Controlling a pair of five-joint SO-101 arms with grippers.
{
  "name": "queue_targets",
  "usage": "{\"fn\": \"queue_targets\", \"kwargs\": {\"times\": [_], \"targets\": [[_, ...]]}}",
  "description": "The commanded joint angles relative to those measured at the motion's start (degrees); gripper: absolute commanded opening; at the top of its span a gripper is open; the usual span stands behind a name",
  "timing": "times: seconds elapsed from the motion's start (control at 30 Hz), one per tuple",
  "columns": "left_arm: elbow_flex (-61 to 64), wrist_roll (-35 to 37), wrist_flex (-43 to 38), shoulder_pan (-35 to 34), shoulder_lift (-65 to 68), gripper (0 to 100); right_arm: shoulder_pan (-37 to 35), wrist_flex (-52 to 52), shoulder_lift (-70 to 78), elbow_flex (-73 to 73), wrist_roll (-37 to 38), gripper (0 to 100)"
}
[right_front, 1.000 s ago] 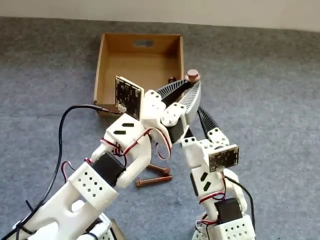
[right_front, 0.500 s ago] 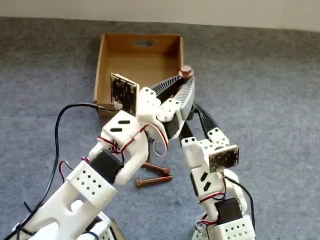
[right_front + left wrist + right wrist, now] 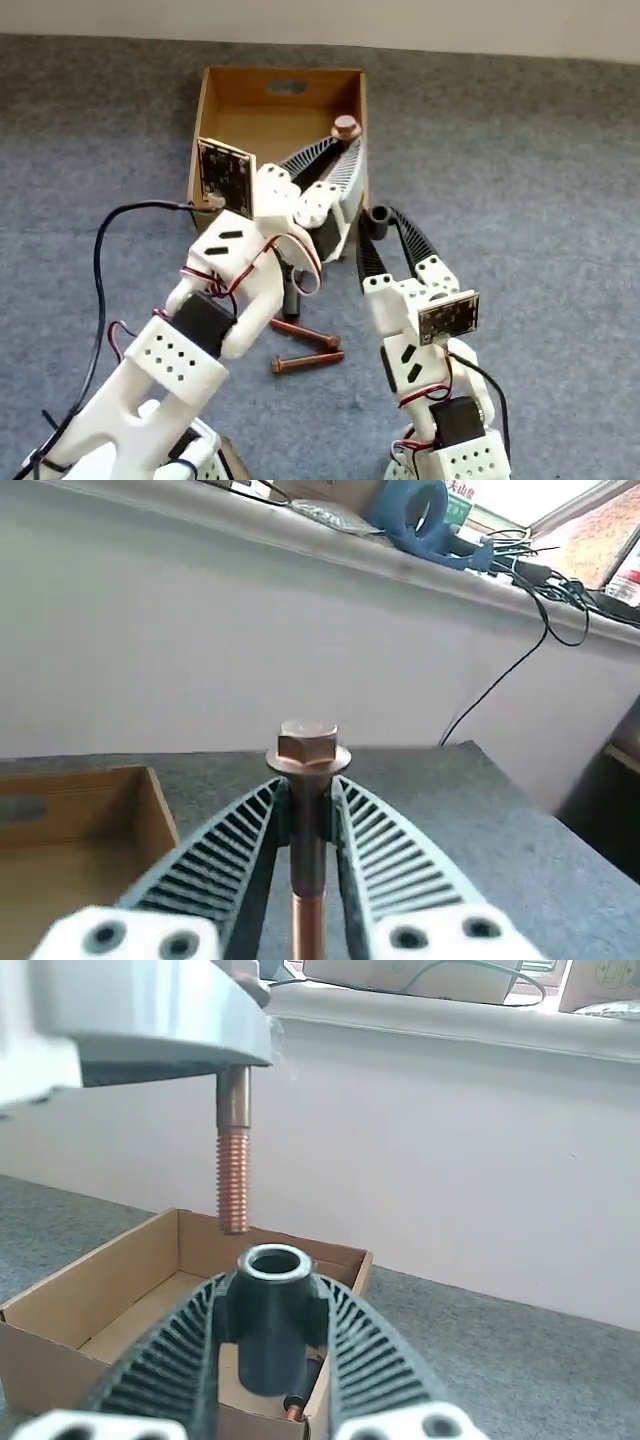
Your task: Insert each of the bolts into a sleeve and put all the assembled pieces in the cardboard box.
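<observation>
Bolt [image 3: 308, 780]: upright, head up, pinched below the head by the left claw [image 3: 310, 786]. In the high view it stands over the right wall of the cardboard box [image 3: 200, 130].
Sleeve [image 3: 270, 1310]: black, upright with its mouth up, clamped in the right claw [image 3: 276, 1295] just outside the box. The bolt's threaded end hangs above it without touching.
Loose bolts [image 3: 305, 336]: two lie on the counter between the arms.
Counter [image 3: 520, 150]: covered in grey felt-like cloth.
Room: a pale wall [image 3: 420, 18] runs behind. Above it is a ledge [image 3: 300, 540] with a blue roll [image 3: 420, 508] and cables.
Change: over the last second the left arm swung the bolt away from the right claw and toward the box. This uncovered the sleeve, and the right arm kept still.
</observation>
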Motion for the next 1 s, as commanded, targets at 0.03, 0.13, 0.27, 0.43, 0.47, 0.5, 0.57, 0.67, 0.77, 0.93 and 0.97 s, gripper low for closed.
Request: {"fn": "queue_targets", "kwargs": {"times": [0.03,0.13,0.27,0.43,0.47,0.5,0.57,0.67,0.77,0.93,0.97], "targets": [[-2.24,0.09,1.58,2.33,-0.57,1,0.66,-1.27,-0.31,3.74,-0.35,0.5],[-2.42,0.09,3.87,4.44,-0.57,1,0.66,-1.27,-0.31,3.74,-0.35,0.5],[-2.59,0.09,3.87,4.44,-0.66,1,0.66,-1.19,-0.31,3.74,-0.35,0.5],[-3.82,0.09,3.87,4.35,-0.66,1,0.66,-1.19,-0.31,3.82,-0.35,0.5],[-4.53,0.09,3.96,4.35,-0.66,1,0.66,-1.19,-0.31,3.82,-0.35,0.5],[-5.41,0.09,3.96,4.35,-0.66,1,0.66,-1.19,-0.31,3.82,-0.35,0.5],[-7.16,0.09,3.96,4.35,-0.66,1,0.66,-1.19,-0.31,3.82,-0.35,0.5],[-8.04,0.09,3.96,4.7,-0.4,1,0.66,-1.19,-0.31,3.82,-0.35,0.5],[-7.87,0.09,3.96,4.79,-0.22,1,0.66,-1.19,-0.31,3.82,-0.35,0.5],[-7.16,0.09,4.13,4.79,-0.13,1,0.66,-1.19,-0.31,3.82,-0.35,0.5],[-6.46,0.09,4.13,4.79,-0.13,1,0.66,-1.19,-0.31,3.82,-0.35,0.5]]}}
